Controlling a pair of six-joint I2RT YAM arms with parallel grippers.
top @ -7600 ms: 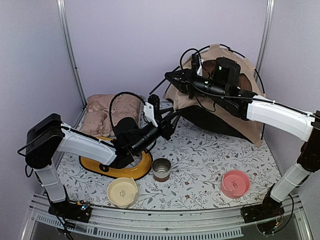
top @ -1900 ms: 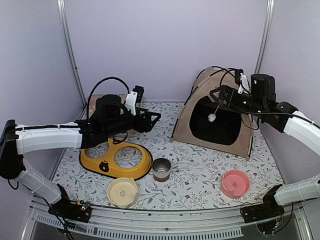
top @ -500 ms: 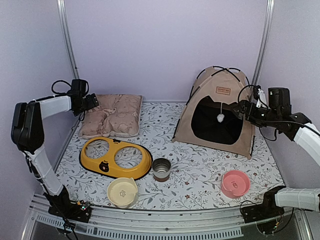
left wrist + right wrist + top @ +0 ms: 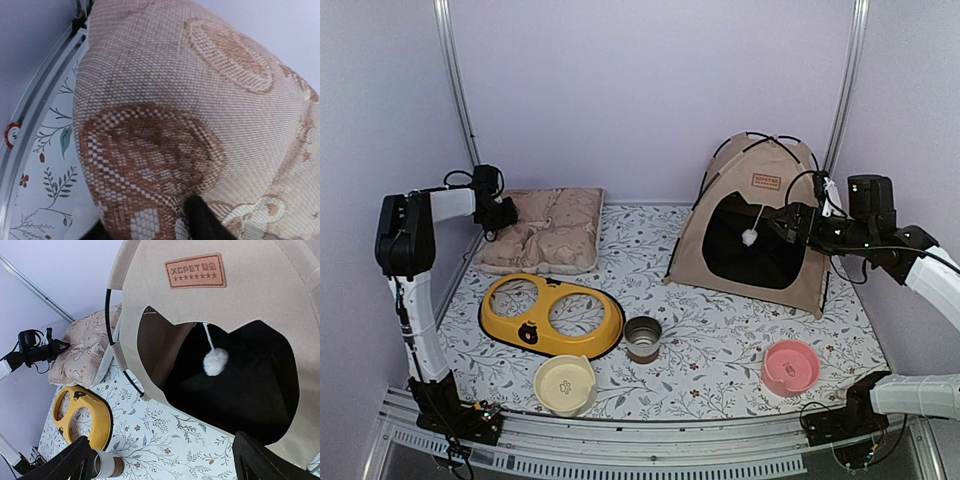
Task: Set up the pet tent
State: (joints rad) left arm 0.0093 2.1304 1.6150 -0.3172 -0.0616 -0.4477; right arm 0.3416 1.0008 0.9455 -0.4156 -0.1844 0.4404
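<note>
- The pet tent (image 4: 790, 165) stands upright at about 1 o'clock on the flowered counter (image 4: 720, 320). Its dark doorway faces the arms, and its thin black poles (image 4: 107, 310) cross over the peak.
- A brown label (image 4: 195, 270) sits above the doorway, and a white pom-pom (image 4: 215, 361) hangs on its string in the opening.
- The right claw (image 4: 792, 226) hovers at the doorway's 3 o'clock side. Its fingers are spread wide with nothing between them, and it is clear of the fabric.
- The left claw (image 4: 503, 213) is well apart from the tent, at 10 o'clock, pressed against the 9 o'clock corner of the patterned cushion (image 4: 545, 230). Its own camera is filled with weave, so I cannot tell whether the fingers have closed on the cushion or only touch it.
- By the look of it the tent is set up, so what remains is most likely work on the cushion.
- It should handle as a light thing: soft cloth skin held in shape by springy poles. It would likely skid or tip under a sideways nudge rather than resist.
- The surest hold looks to be a pole where it runs along the doorway edge, or a hemmed base corner. Loose cloth would only bunch, and the pom-pom string could snag.
</note>
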